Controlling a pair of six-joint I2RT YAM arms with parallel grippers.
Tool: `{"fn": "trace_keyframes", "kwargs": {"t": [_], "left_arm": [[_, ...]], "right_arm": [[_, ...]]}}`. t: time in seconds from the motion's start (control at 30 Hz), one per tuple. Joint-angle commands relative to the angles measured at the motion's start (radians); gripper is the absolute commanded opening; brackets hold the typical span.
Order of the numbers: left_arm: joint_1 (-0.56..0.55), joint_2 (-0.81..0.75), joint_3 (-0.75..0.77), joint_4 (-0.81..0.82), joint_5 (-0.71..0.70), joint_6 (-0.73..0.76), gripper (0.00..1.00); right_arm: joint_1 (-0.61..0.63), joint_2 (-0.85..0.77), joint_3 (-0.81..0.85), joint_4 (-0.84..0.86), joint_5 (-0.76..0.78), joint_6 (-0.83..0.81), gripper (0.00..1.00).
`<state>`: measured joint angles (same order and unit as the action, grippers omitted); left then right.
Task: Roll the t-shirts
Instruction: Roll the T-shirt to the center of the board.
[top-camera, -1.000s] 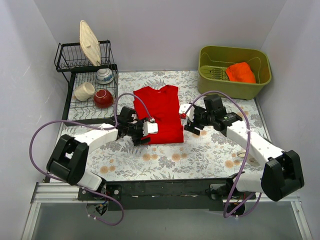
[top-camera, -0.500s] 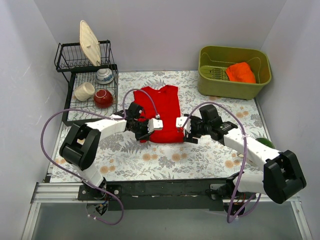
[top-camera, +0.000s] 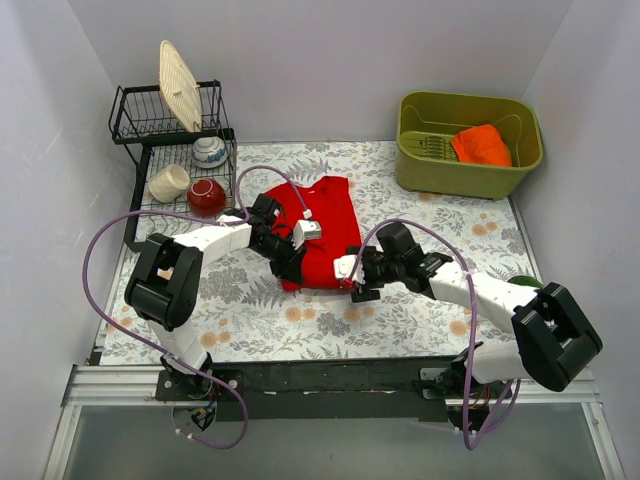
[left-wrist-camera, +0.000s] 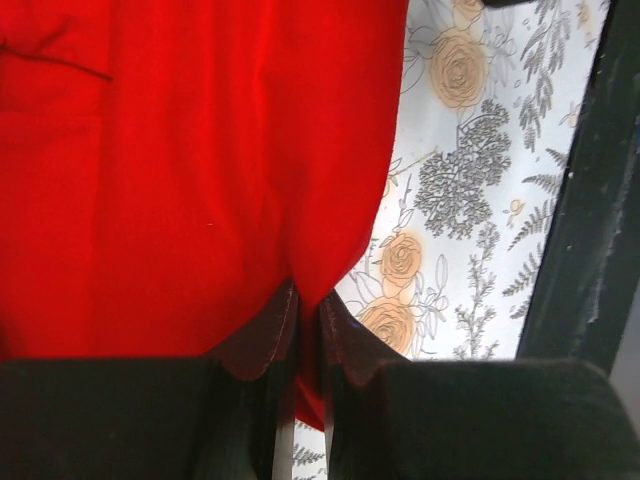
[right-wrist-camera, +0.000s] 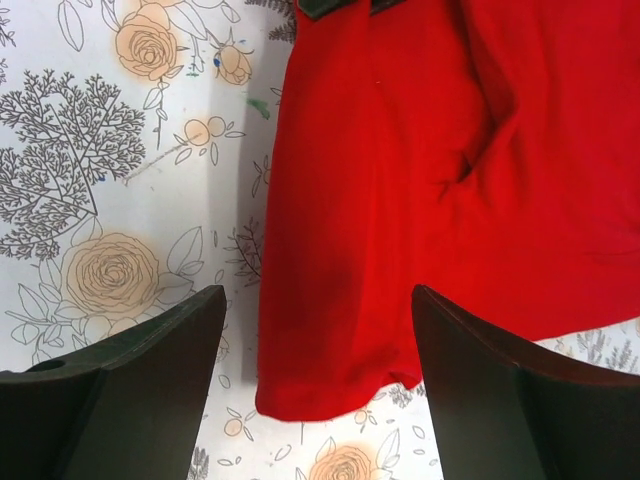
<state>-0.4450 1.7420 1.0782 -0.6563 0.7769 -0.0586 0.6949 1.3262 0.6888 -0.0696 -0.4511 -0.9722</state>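
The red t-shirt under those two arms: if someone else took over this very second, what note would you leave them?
Left gripper: shut, pinching the near hem of the red t-shirt.
Right gripper: open, its fingers either side of the hem's other near corner, nothing gripped.
The red t-shirt lies flat on the table, folded narrow.
Orange bundle: in the green tub, far right, already compact.
Done: one hem corner gripped. No roll is visible yet.
Left: probably close the open jaws on the hem, then roll the shirt towards its collar.
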Motion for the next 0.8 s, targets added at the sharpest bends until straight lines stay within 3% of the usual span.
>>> {"fn": "trace_keyframes", "kwargs": {"t": [0.0, 0.2, 0.47, 0.53, 0.6, 0.63, 0.67, 0.73, 0.77], "left_arm": [[0.017, -0.012, 0.034, -0.016, 0.082, -0.06, 0.01], [0.061, 0.001, 0.043, 0.01, 0.123, -0.119, 0.0], [0.091, -0.015, 0.023, -0.031, 0.128, -0.08, 0.0], [0.094, -0.018, 0.009, -0.042, 0.125, -0.057, 0.0], [0.097, -0.022, 0.003, -0.049, 0.121, -0.028, 0.01], [0.097, -0.025, -0.006, -0.057, 0.113, -0.017, 0.04], [0.097, -0.045, -0.014, -0.06, 0.084, -0.003, 0.13], [0.097, -0.09, -0.04, -0.024, 0.044, 0.02, 0.34], [0.097, -0.12, -0.096, 0.007, 0.004, 0.023, 0.39]], "right_arm": [[0.015, 0.033, -0.002, 0.06, -0.027, -0.005, 0.83], [0.037, 0.088, -0.015, 0.147, -0.032, 0.001, 0.84], [0.069, 0.201, -0.087, 0.478, 0.181, 0.055, 0.82], [0.071, 0.232, -0.088, 0.519, 0.222, 0.04, 0.78], [0.069, 0.266, -0.072, 0.522, 0.242, 0.029, 0.65], [0.068, 0.274, -0.052, 0.516, 0.255, 0.027, 0.59], [0.068, 0.275, -0.043, 0.484, 0.259, 0.026, 0.47], [0.069, 0.268, -0.019, 0.44, 0.249, 0.032, 0.39], [0.069, 0.258, 0.006, 0.406, 0.238, 0.035, 0.35]]}}
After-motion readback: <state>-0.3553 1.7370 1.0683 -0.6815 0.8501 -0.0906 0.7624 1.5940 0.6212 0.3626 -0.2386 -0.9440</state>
